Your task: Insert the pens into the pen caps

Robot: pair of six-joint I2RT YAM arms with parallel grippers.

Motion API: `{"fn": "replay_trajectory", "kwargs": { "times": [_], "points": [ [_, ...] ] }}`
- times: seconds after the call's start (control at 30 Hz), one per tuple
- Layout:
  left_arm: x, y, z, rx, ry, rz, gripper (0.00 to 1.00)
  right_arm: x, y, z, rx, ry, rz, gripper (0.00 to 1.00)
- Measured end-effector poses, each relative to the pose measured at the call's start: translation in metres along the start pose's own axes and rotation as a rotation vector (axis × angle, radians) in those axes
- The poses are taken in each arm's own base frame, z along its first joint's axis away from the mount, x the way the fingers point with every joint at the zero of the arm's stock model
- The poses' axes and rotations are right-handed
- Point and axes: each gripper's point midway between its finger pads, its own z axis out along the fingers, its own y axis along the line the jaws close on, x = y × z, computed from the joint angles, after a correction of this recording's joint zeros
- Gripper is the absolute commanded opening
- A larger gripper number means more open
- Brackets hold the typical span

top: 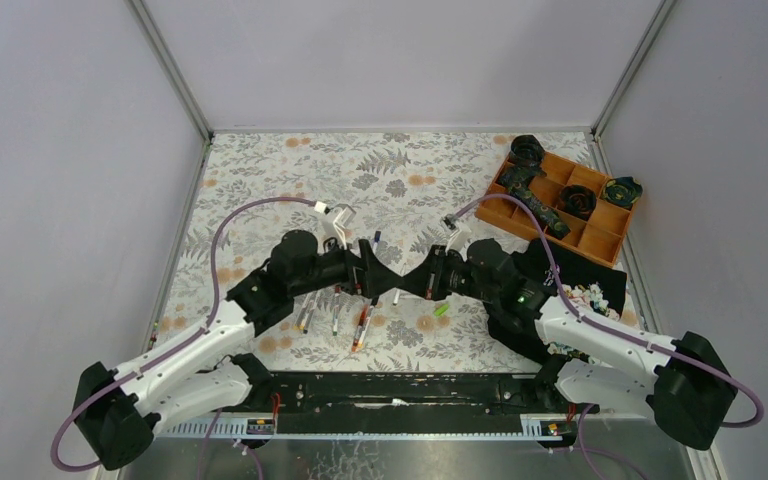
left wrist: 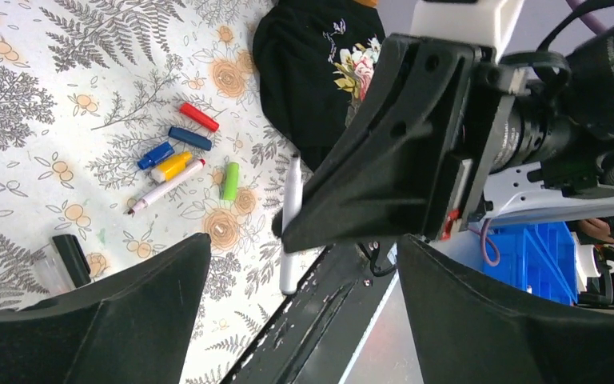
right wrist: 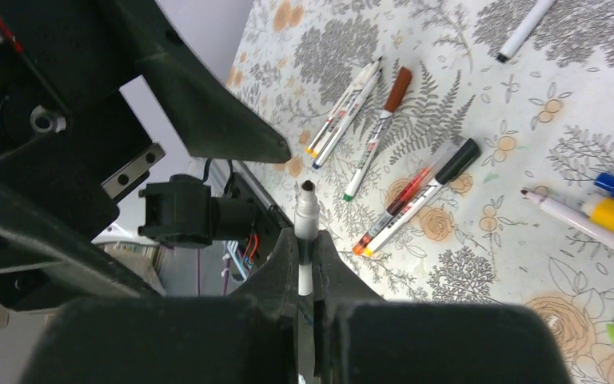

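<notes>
The right gripper point(right wrist: 307, 248) pinches a white pen point(right wrist: 307, 210) tight between its two fingers. The pen's black tip sticks out past the fingertips and points toward the far side of the table. The left gripper is spread wide and holds nothing. The two grippers hang nose to nose, very close, above the flowery table point(top: 290, 170). On the table below the left gripper lie the loose pens point(right wrist: 380, 128): two side by side, one with a brown cap, and one with a black cap next to a red and orange one. On the table below the right gripper lie the caps: a red cap point(left wrist: 198, 116), two blue caps point(left wrist: 189, 138), a yellow cap point(left wrist: 170, 166) and a green cap point(left wrist: 229, 181). A red-tipped pen point(left wrist: 166, 186) with no cap lies just beside the yellow cap. A black cloth point(left wrist: 312, 72) lies past the caps, on the right gripper's side. An orange tray point(top: 600, 238) sits well away from both grippers, past the right one.
</notes>
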Motion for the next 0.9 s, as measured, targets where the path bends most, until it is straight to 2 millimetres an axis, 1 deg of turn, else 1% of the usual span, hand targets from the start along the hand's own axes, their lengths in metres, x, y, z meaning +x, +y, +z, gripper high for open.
{"fn": "replay_trajectory", "kwargs": {
  "times": [0.1, 0.2, 0.3, 0.47, 0.6, 0.8, 0.83, 0.9],
  "points": [
    [0.004, -0.003, -0.009, 0.022, -0.010, 0.008, 0.80, -0.004, -0.003, -0.004, 0.021, -0.027, 0.013, 0.00],
    [0.011, -0.002, -0.013, 0.035, -0.003, 0.008, 0.67, -0.008, -0.001, -0.006, 0.022, -0.046, 0.026, 0.00],
    [0.020, -0.003, -0.014, 0.050, 0.021, 0.010, 0.59, -0.009, 0.001, -0.007, 0.015, -0.050, 0.041, 0.00],
    [0.032, -0.009, -0.010, 0.073, 0.066, 0.017, 0.45, -0.008, 0.004, -0.008, 0.005, -0.043, 0.061, 0.00],
    [0.042, -0.008, -0.003, 0.073, 0.102, 0.018, 0.41, -0.008, 0.010, -0.008, -0.019, -0.033, 0.071, 0.00],
    [0.046, -0.007, 0.005, 0.072, 0.116, 0.015, 0.28, -0.010, 0.025, -0.011, -0.072, -0.022, 0.073, 0.00],
    [0.045, -0.008, 0.006, 0.075, 0.113, 0.014, 0.24, -0.011, 0.026, -0.011, -0.077, -0.022, 0.071, 0.00],
    [0.043, -0.011, 0.007, 0.087, 0.103, 0.011, 0.11, -0.010, 0.027, -0.011, -0.080, -0.020, 0.072, 0.00]
  ]
}}
